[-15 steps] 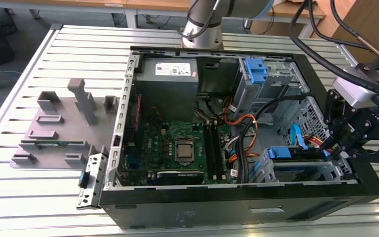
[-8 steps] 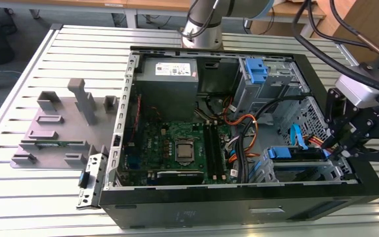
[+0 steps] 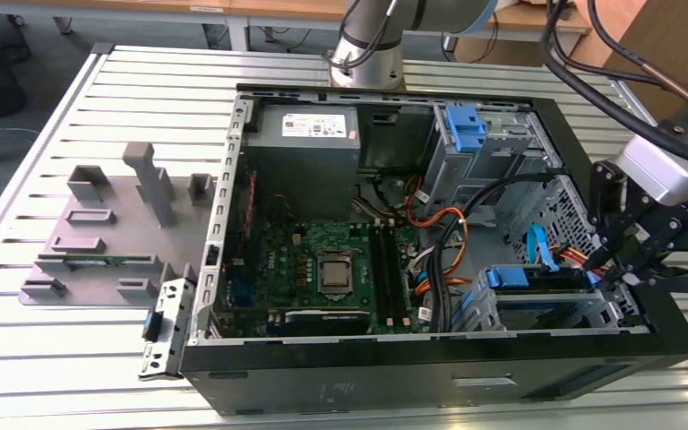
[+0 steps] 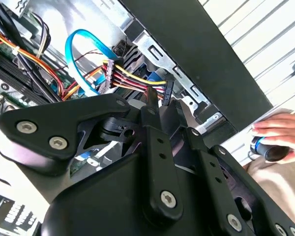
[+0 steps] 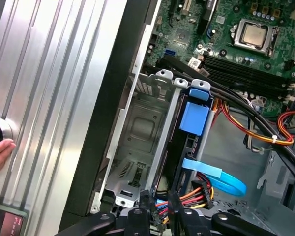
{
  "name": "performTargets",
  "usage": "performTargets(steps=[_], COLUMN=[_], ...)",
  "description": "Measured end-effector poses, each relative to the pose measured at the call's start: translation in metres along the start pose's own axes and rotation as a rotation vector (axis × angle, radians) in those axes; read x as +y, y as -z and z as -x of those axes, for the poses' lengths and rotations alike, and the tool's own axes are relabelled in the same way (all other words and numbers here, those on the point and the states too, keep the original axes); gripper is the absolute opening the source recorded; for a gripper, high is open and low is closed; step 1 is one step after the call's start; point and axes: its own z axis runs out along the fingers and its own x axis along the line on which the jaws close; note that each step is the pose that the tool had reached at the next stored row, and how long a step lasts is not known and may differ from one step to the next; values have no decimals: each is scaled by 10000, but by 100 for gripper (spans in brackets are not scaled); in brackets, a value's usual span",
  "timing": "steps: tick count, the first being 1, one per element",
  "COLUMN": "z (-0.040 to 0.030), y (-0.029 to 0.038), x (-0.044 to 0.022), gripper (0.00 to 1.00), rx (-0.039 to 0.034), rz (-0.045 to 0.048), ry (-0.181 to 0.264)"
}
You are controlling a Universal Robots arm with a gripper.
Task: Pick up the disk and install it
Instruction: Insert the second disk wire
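Disk (image 5: 192,119) seated in drive cage (image 5: 137,128), gripper (image 5: 160,206) at its cable end

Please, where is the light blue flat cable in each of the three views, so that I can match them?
Exterior view: the light blue flat cable rises inside the computer case, toward the exterior view's right.
Second wrist view: the cable arches beside the motherboard.
First wrist view: the cable curls next to the blue carrier tab.
Shared landmark: the coloured wire bundle, close beside the cable.
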Motion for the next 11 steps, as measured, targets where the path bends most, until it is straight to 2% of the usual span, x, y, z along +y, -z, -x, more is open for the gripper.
performTargets(steps=[11], z=[-6], y=[0], x=[-22], gripper=[29], rx=[9], rz=[-41], ry=[1086])
